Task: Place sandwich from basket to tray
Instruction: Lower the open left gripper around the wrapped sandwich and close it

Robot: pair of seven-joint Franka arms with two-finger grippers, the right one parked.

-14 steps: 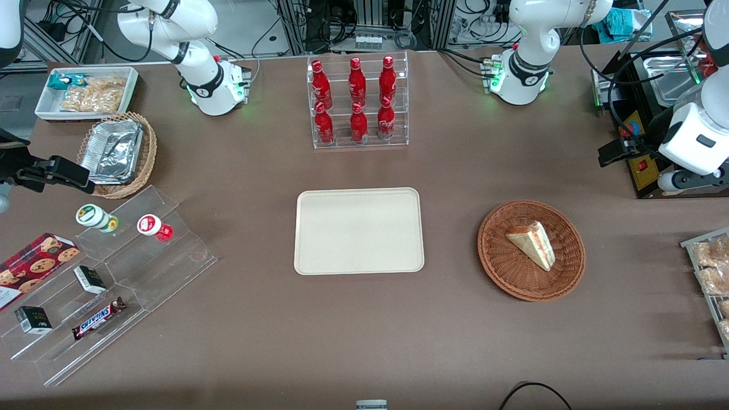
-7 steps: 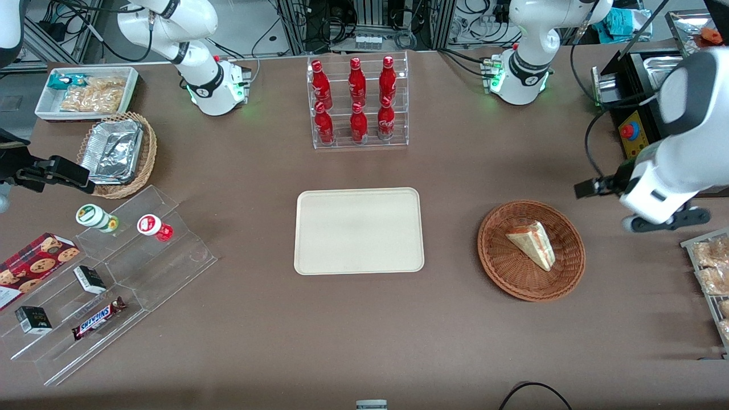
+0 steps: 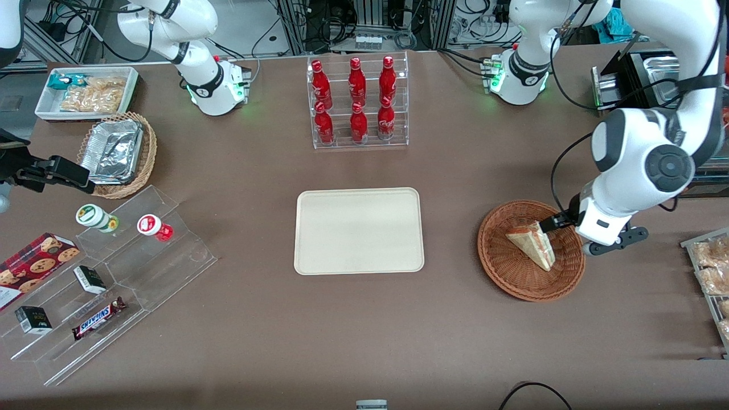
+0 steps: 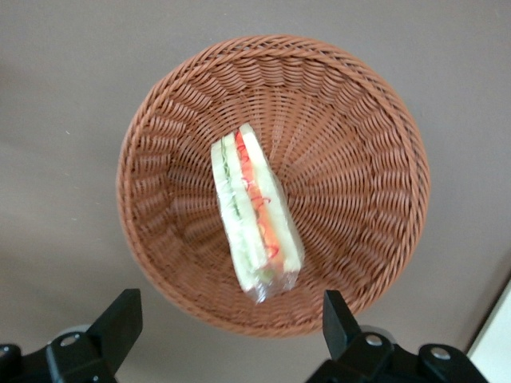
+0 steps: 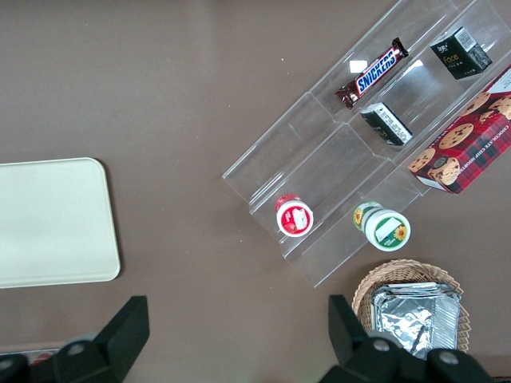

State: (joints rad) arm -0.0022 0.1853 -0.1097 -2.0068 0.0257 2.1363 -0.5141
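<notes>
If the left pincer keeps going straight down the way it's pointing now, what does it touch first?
Most likely the sandwich: the open left pincer points down over the basket, which lies below its fingers. Depth is unclear, so it could meet the basket rim first.

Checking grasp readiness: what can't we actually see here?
- Gripper above the basket: in the front view the arm's white wrist hides part of it.
- Sandwich: underside hidden in every view, against the basket.
- Tray: only a corner shows in the left wrist view, cut by the edge.
</notes>
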